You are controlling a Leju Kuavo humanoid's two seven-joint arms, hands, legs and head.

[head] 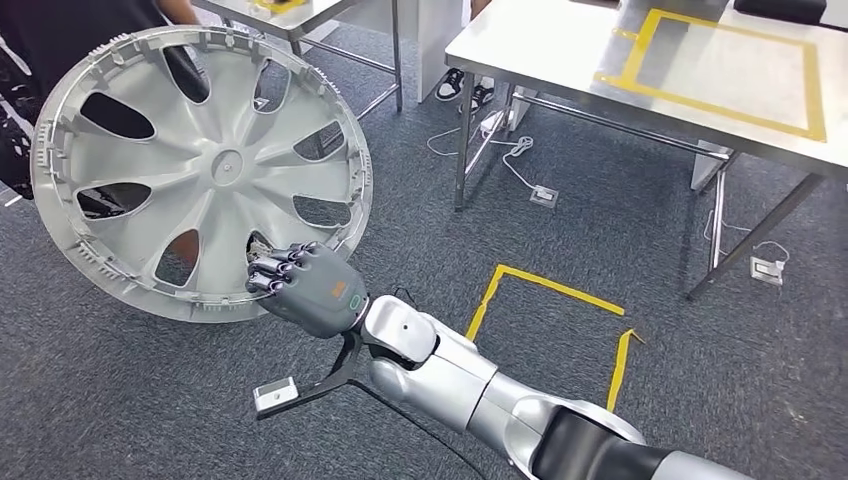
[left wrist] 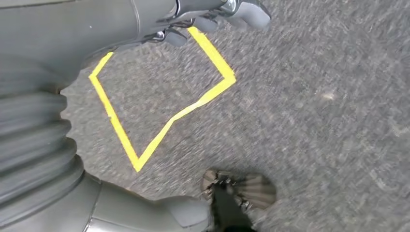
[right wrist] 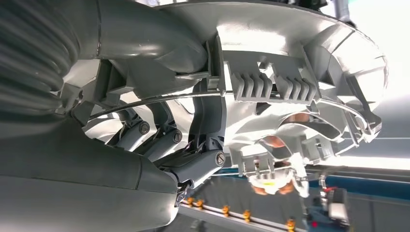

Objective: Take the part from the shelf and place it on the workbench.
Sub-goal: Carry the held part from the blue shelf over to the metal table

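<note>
Gripping the round silver plastic wheel cover (head: 200,170) by its rim, the right robot hand (head: 305,285) carries it. Held off-centre, it may twist loose before reaching the grey metal table (head: 560,50).

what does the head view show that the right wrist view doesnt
Head view alone: the whole round silver wheel cover held up on edge over grey carpet, the workbench with its yellow tape rectangle, and yellow tape on the floor.

Right wrist view alone: a close look at the ribbed clips on the cover's rim, with the fingers hooked through an opening.

Both: the right hand gripping the wheel cover at its rim.
</note>
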